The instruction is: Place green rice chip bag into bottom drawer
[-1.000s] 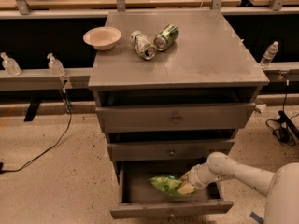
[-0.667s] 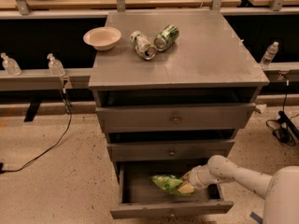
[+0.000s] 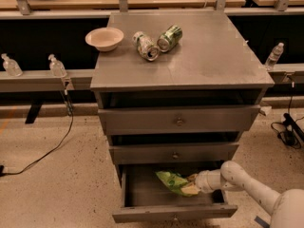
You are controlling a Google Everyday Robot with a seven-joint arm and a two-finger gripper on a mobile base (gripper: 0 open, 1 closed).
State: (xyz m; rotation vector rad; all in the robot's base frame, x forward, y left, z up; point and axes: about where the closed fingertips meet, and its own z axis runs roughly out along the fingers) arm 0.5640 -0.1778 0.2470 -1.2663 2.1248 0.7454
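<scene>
Camera view: my tool [image 3: 191, 187] is down inside the pulled-out bottom drawer [image 3: 142, 196], letting go of the right end of the green rice chip bag [image 3: 172, 181]. The bag lies tilted over the middle of the drawer box, low over its floor; I cannot tell whether it touches. Against a second ago, bag and tool have hardly shifted. On the cabinet's top surface [image 3: 213, 56], the pale bowl [image 3: 104, 38], the silvery tipped can [image 3: 146, 45] and the greener can [image 3: 169, 37] lie as before.
</scene>
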